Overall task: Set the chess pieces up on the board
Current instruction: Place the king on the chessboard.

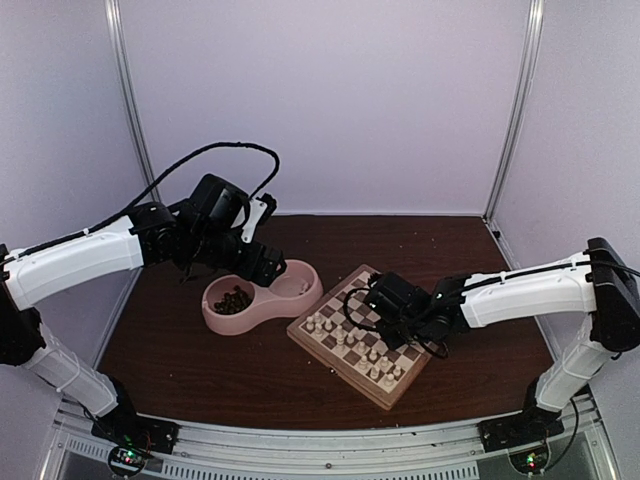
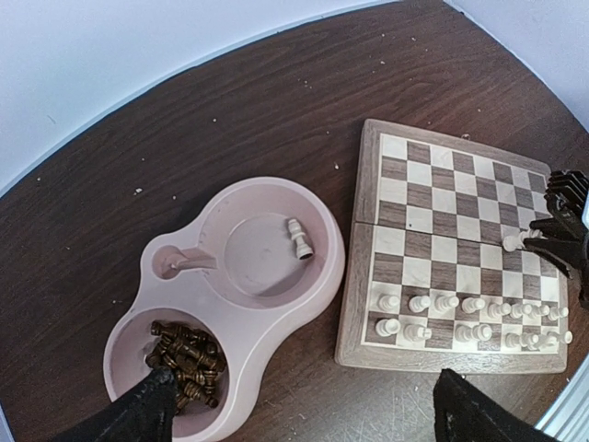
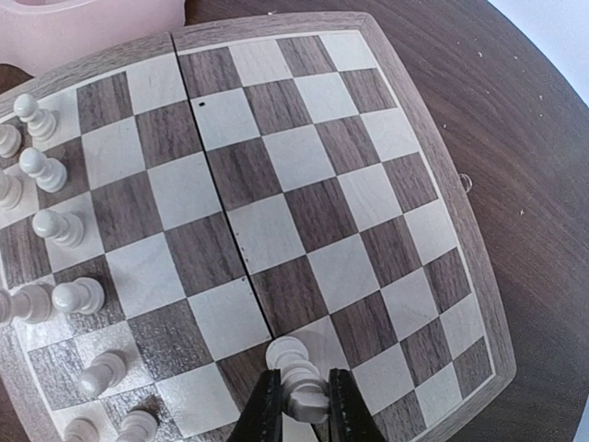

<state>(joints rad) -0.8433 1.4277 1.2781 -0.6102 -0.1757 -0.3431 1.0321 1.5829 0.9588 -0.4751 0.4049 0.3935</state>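
Held piece: one cream chess piece [image 3: 296, 373] is pinched between my right fingers [image 3: 260, 414], which are closed down tight on it. It leans over rather than standing straight, and I cannot tell whether its base touches the wood.
Where it is: over the bare squares of the board [image 2: 433, 184], just beyond the filled rows and toward the board's edge.
Pieces already set: the other cream pieces [image 2: 445, 301] stand in two rows along one side of the board. The rest of its squares are bare.
Stray piece: one more cream piece [image 2: 299, 238] lies on its side in the larger bowl of the pink dish [image 2: 267, 184].
Dark set: the brown pieces [image 2: 187, 354] are heaped in the dish's other bowl.
Board and dish: the board sits at an angle on the surface [image 1: 200, 350], just beside the dish. I cannot tell whether they touch.
Left side: my left fingers [image 2: 138, 414] are spread wide with nothing between them, hanging above the dish on the side with the brown pieces.
Surface: dark wood, with pale specks scattered on it.
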